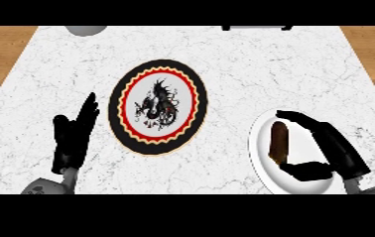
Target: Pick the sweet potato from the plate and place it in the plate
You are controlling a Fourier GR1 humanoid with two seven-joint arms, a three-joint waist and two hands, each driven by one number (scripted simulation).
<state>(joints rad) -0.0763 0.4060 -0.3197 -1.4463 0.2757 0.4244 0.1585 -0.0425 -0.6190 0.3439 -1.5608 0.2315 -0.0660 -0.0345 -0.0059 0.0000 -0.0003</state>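
We're early on: our right hand cups wide around the sweet potato, not yet closed, it's lying on the white plate, the dragon plate waits, left hand resting open

A white marble-look counter top with fine grey veining lies smooth and matt between strips of warm brown wood. A plain white round plate looks smooth like glazed ceramic; the dark brown sweet potato shows a dull skin.
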